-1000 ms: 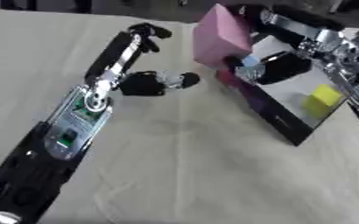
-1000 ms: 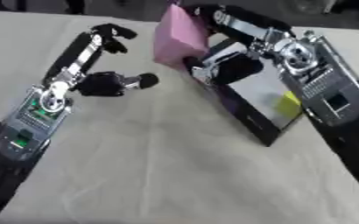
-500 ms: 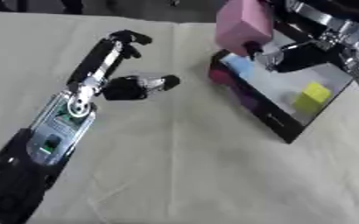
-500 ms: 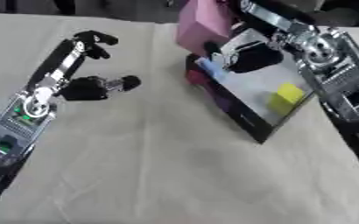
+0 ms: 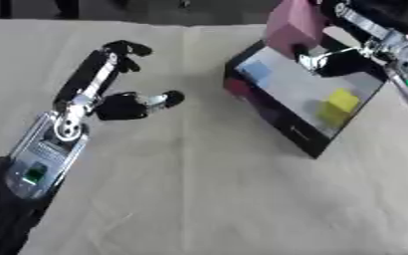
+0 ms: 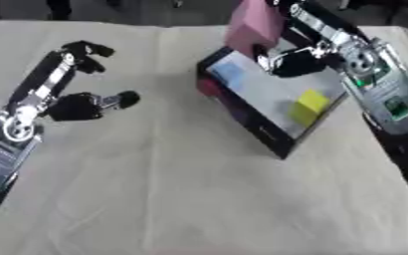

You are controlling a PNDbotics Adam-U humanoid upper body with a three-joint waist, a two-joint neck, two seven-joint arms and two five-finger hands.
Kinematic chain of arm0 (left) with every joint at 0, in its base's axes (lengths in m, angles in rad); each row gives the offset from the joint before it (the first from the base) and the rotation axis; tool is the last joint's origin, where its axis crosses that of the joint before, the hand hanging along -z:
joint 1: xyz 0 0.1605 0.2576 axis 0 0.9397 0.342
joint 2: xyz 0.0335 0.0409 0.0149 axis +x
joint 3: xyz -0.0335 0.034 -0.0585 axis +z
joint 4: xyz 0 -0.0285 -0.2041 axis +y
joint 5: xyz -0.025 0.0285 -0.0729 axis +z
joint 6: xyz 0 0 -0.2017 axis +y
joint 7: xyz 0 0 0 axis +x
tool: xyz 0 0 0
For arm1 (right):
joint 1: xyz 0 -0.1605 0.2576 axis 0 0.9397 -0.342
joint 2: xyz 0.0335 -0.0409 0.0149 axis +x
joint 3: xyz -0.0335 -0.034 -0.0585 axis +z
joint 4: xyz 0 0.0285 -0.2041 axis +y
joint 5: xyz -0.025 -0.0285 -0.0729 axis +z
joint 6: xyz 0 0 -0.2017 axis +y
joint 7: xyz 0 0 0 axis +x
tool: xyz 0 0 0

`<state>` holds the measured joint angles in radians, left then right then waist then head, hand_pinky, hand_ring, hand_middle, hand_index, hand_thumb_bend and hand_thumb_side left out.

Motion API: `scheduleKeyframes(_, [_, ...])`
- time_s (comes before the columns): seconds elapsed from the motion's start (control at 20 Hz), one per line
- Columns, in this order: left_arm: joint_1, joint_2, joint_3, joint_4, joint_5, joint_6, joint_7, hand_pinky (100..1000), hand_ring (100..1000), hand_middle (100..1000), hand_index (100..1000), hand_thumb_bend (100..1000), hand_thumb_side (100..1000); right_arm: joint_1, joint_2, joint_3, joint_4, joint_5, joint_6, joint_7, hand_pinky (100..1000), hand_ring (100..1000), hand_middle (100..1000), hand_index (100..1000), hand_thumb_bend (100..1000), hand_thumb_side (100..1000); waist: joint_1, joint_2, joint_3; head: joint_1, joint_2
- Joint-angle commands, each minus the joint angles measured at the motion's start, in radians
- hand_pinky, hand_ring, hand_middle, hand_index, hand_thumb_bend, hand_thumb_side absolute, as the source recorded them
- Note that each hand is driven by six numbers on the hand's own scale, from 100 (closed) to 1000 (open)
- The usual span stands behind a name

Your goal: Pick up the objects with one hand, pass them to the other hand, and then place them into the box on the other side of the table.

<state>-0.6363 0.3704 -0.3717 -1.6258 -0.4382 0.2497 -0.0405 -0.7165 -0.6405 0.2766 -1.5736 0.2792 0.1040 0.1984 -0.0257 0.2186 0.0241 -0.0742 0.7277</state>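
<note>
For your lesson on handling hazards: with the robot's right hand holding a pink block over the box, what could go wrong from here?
1. The pink block sits high over the box's far side, so on release it may bounce outside.
2. The right hand reaches over the box wall and could nudge the box.
3. The block might drop onto the yellow block and tip.

Box (image 5: 305,133) lies right on the table (image 5: 199,199) — two blocks (image 6: 308,104) inside.
</note>
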Motion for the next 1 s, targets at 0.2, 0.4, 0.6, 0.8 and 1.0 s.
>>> scheduleKeyframes(0.2, [-0.008,0.031,0.016,-0.026,0.002,0.000,-0.001,763,695,761,819,769,621,0.001,-0.037,-0.026,0.050,0.050,-0.016,-0.016,843,704,613,645,100,100,0.015,-0.015,-0.001,-0.040,-0.016])
scheduleKeyframes(0.4, [-0.006,0.032,0.016,-0.028,0.004,0.002,0.000,764,695,761,819,766,622,0.007,-0.032,-0.029,0.083,0.074,-0.033,-0.011,851,737,676,704,100,100,0.016,-0.014,-0.001,-0.049,-0.017])
scheduleKeyframes(0.6, [-0.004,0.032,0.016,-0.029,0.005,0.003,-0.002,764,695,762,819,764,623,0.010,-0.031,-0.030,0.100,0.088,-0.047,0.002,863,786,750,776,100,100,0.017,-0.014,-0.001,-0.050,-0.017])
scheduleKeyframes(0.8, [-0.003,0.030,0.018,-0.029,0.009,0.007,0.004,761,691,761,826,742,627,0.013,-0.030,-0.028,0.106,0.107,-0.058,0.034,893,872,852,896,100,100,0.017,-0.014,-0.001,-0.050,-0.015])
scheduleKeyframes(1.0, [-0.002,0.028,0.016,-0.028,0.016,0.010,0.007,761,691,761,826,749,631,0.015,-0.024,-0.026,0.109,0.121,-0.068,0.062,952,982,1000,1000,100,100,0.017,-0.014,-0.001,-0.047,-0.014])
